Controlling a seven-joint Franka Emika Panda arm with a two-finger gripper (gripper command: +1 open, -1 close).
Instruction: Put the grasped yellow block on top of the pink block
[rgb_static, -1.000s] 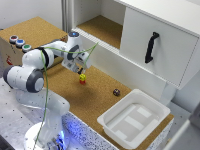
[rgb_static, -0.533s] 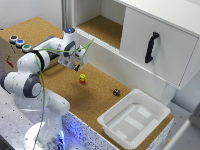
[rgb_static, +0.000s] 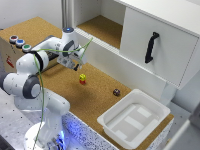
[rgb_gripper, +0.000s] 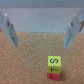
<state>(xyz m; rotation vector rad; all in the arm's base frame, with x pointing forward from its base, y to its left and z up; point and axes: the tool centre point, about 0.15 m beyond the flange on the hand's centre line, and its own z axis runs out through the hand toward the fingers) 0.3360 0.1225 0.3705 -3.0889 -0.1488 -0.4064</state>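
Observation:
The yellow block (rgb_static: 82, 76) sits on top of the pink block (rgb_static: 82, 81) on the cork tabletop, and the two form a small stack. In the wrist view the yellow block (rgb_gripper: 54, 62) bears dark markings, with the pink block (rgb_gripper: 53, 75) right under it. My gripper (rgb_static: 76, 65) hovers above the stack, toward the exterior view's left, and touches neither block. It is open: in the wrist view the gripper (rgb_gripper: 40, 44) has its two fingers (rgb_gripper: 9, 29) spread wide with nothing between them.
A small dark maroon round object (rgb_static: 116, 92) lies on the cork to the exterior view's right of the stack. A white tray (rgb_static: 113, 129) stands at the front right. A white cabinet with a black handle (rgb_static: 151, 47) rises behind. Coloured buttons (rgb_static: 19, 42) sit at the left.
The gripper has risen a little, still open and clear of the stack. The yellow block has stayed on the pink block.

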